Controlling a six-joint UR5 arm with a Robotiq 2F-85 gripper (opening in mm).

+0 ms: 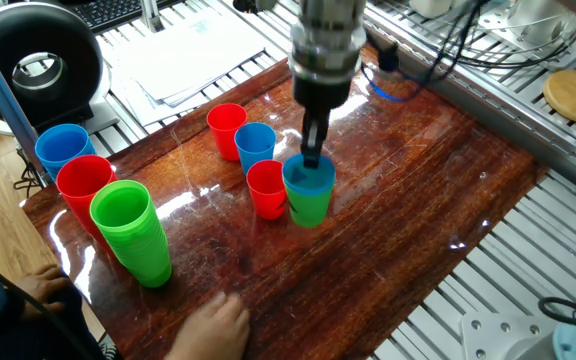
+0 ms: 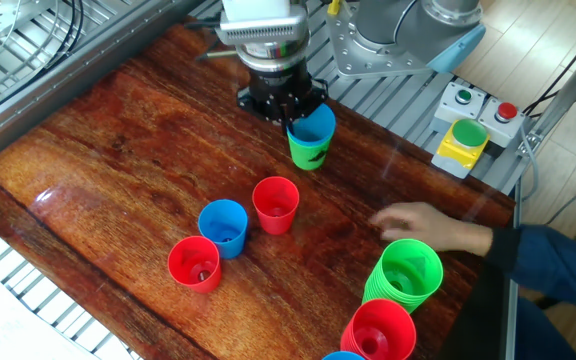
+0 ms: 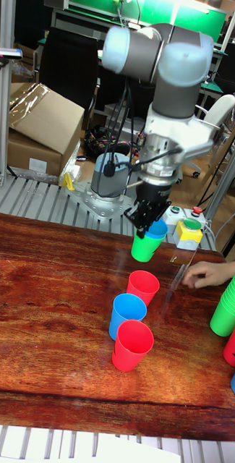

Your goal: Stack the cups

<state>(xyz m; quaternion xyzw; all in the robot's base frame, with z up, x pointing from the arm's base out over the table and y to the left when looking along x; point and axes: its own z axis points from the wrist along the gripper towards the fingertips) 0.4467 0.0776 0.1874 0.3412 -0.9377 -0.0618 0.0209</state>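
Person's hand (image 1: 216,322) motion-blurred; end effector (image 2: 290,112) fingertips hidden by cup.
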